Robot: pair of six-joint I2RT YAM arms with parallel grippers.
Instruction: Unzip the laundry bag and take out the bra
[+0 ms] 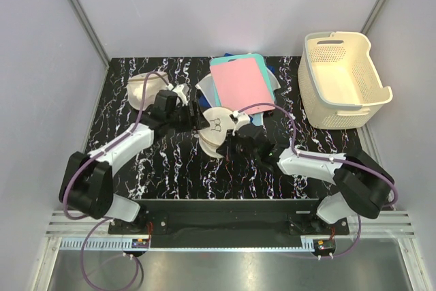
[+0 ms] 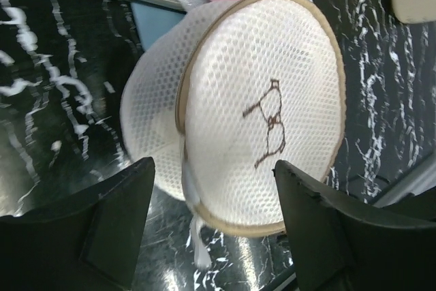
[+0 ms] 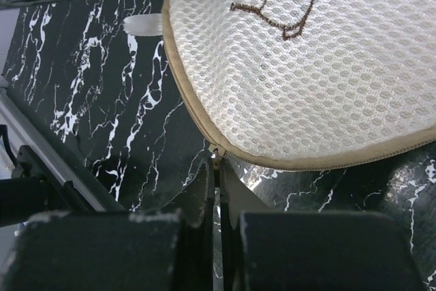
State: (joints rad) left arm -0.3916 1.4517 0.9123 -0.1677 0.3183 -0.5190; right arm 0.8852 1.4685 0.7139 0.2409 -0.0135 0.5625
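Observation:
The laundry bag (image 1: 216, 127), a round cream mesh pouch with a tan zipper rim and a dark squiggle, stands tilted at the table's middle. In the left wrist view the laundry bag (image 2: 266, 107) fills the frame, and my left gripper (image 2: 214, 163) is open with the bag's lower edge between its wide-apart fingers. My left gripper (image 1: 194, 119) sits at the bag's left side. My right gripper (image 3: 216, 166) is shut on the zipper pull (image 3: 217, 149) at the rim of the bag (image 3: 306, 66). My right gripper (image 1: 228, 146) is just below the bag. The bra is hidden.
A plain cream pouch (image 1: 146, 88) lies at the back left. A pink sheet (image 1: 238, 81) on blue and grey items lies behind the bag. A cream plastic basket (image 1: 344, 80) stands at the back right. A white ribbon tab (image 2: 199, 250) hangs from the bag's rim.

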